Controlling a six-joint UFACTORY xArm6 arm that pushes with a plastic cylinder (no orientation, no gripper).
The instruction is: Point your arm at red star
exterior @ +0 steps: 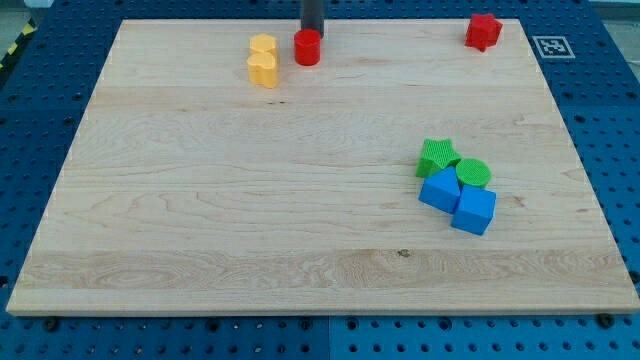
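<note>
The red star [483, 31] lies near the board's top right corner. My tip [312, 33] is at the view's top, left of centre, right behind a red cylinder [307, 48] and touching or nearly touching it. The rod runs up out of the frame. The red star is far to the right of my tip.
Two yellow blocks [263, 60] sit together just left of the red cylinder. At the right middle, a green star [437, 156], a green cylinder [474, 174] and two blue blocks [440, 189] [474, 211] are clustered. A marker tag [552, 46] is beyond the wooden board's [250, 200] top right corner.
</note>
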